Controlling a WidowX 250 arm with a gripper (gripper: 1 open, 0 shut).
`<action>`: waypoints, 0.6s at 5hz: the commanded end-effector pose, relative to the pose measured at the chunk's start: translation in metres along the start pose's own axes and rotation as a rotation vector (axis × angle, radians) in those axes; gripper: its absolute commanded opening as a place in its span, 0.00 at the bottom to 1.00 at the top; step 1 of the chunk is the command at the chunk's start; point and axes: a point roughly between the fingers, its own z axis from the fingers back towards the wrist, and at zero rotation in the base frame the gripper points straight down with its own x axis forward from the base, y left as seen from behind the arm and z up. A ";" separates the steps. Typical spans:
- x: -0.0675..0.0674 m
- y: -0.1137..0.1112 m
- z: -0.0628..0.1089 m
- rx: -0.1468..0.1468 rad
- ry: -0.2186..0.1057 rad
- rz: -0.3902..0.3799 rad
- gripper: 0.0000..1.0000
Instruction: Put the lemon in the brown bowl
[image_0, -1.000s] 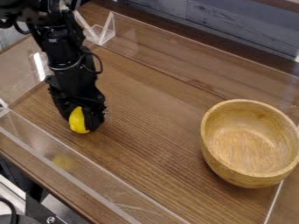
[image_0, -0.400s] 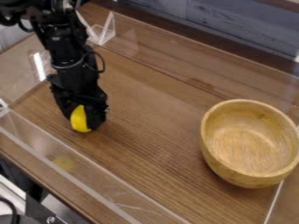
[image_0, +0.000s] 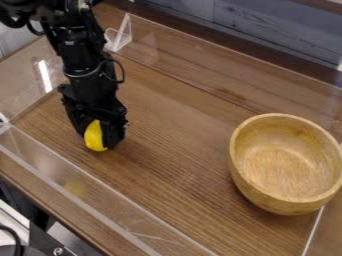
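Observation:
The lemon (image_0: 94, 136) is small, bright yellow and sits between the two black fingers of my gripper (image_0: 96, 138) at the left of the wooden table. The gripper is shut on the lemon, at or just above the table surface. The brown bowl (image_0: 286, 161) is a large light-brown wooden bowl with a thick rim, standing empty at the right of the table, well apart from the gripper.
Clear plastic walls (image_0: 160, 232) edge the table (image_0: 174, 120) at the front, the left and the back. A small clear stand (image_0: 120, 36) is at the back left. The black arm (image_0: 74, 50) rises from the gripper toward the top left.
The gripper with the lemon has shifted slightly to the right and a little up. The bowl has not moved.

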 end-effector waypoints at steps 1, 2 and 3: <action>0.009 -0.001 0.008 0.012 -0.028 -0.013 0.00; 0.010 -0.003 0.010 0.010 -0.028 -0.013 0.00; 0.011 -0.005 0.012 0.008 -0.028 -0.013 0.00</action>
